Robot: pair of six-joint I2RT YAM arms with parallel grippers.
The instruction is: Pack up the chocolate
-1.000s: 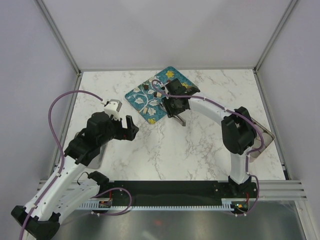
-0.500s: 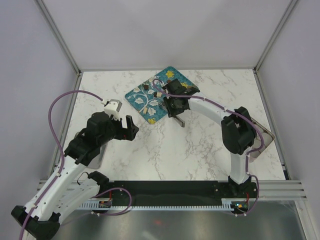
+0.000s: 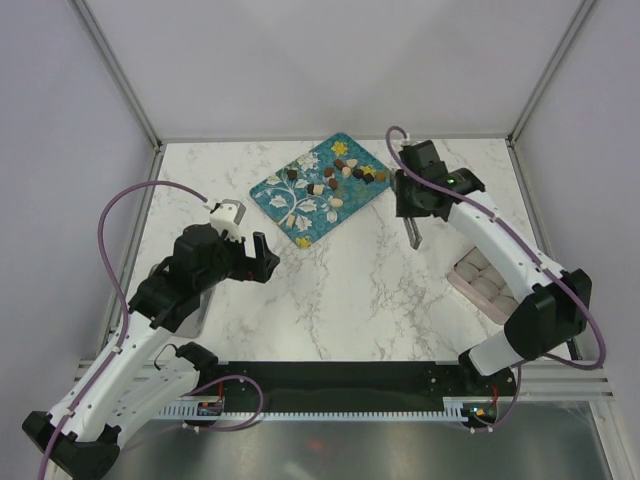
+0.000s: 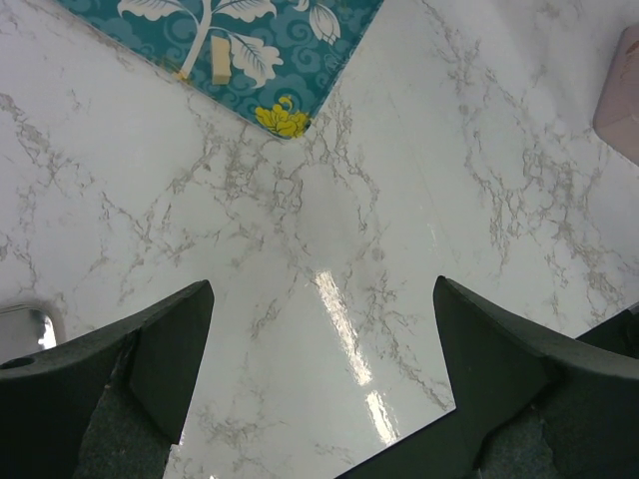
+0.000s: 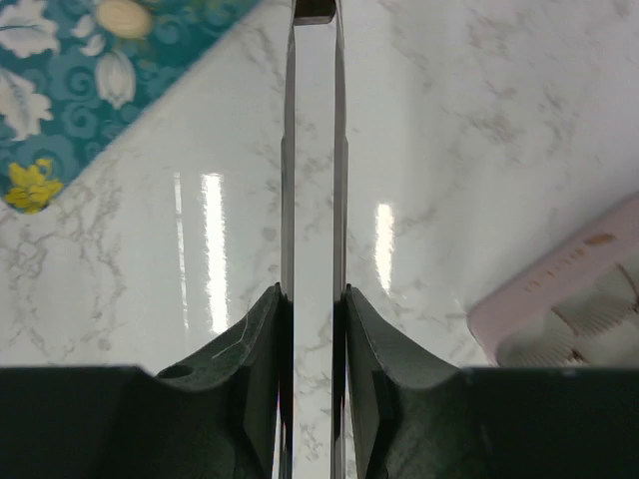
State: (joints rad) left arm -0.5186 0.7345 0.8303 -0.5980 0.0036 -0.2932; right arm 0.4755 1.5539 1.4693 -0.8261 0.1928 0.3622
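The chocolate, several small dark brown, light brown and cream pieces, lies on the teal tray at the back middle. My right gripper is shut on metal tongs, held over bare marble to the right of the tray. A small dark brown piece shows between the tong tips. A cream piece lies on the tray corner. My left gripper is open and empty above the marble, near the tray's front corner, where a cream piece lies.
A pink box with white cups stands on the right, under the right forearm; it also shows in the right wrist view and the left wrist view. A metal object lies at the left, below the left arm.
My right arm has swung from over the tray to the right with the tongs, uncovering the chocolates. The left arm has not moved.
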